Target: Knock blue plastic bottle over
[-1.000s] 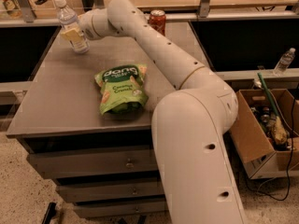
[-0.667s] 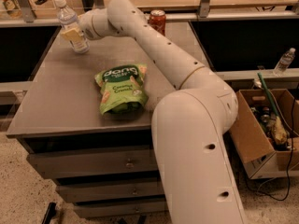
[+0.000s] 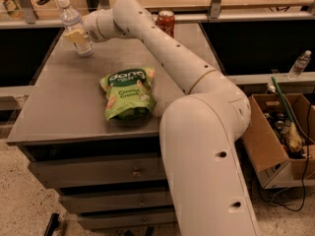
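Hand rests against blue plastic bottle at far corner of table

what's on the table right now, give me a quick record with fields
bottle: clear with white cap, standing at the table's far left corner, not knocked over
gripper: at the bottle's label, on its right side, seemingly touching it
can: red, upright at the far edge behind the arm
snack bag: green, lying flat mid-table
table: grey top with drawers below

A high view looks down the arm to the claw, far left on the table.
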Robot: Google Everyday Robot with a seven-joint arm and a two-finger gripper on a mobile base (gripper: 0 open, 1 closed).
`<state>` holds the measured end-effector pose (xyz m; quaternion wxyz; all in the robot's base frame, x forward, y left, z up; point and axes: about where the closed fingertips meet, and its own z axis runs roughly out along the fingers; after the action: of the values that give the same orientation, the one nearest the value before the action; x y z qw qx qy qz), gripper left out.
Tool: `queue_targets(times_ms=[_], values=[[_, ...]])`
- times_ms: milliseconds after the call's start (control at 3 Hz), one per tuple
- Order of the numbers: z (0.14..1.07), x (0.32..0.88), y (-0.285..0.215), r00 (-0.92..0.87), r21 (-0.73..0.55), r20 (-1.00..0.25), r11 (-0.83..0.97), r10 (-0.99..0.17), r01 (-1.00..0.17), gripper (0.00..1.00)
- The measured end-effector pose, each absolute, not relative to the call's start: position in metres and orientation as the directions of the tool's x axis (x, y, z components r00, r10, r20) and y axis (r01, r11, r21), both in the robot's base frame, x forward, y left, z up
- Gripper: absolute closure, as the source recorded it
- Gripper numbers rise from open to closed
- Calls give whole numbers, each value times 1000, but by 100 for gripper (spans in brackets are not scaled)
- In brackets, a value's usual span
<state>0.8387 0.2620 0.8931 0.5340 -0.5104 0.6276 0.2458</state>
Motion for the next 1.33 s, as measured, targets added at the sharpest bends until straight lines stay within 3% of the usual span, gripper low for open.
queue_targets(times_ms=[1333], values=[[893, 838, 263, 92, -237, -921, 357, -379, -904, 100]])
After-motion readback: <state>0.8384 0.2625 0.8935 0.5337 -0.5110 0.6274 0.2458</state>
